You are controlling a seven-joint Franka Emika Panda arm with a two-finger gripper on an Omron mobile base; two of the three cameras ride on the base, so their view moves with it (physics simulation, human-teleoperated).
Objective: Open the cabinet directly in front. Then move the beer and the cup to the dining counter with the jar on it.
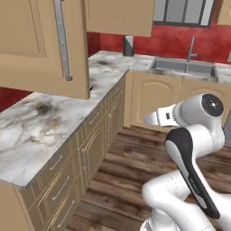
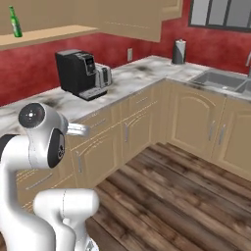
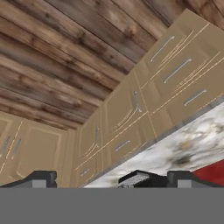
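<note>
Cabinet [image 1: 43, 45] door swung open, beer [image 2: 15, 22] upright on its shelf, pincer [image 3: 109, 179] apparently spread wide, empty.

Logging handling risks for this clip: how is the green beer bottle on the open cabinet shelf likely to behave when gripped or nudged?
The beer looks tall and slim with a narrow base, so it probably tips easily. It appears to be glass: likely smooth, slippery, breakable. It stands toward the shelf's back, so a nudge would more likely tip it than drop it.
</note>
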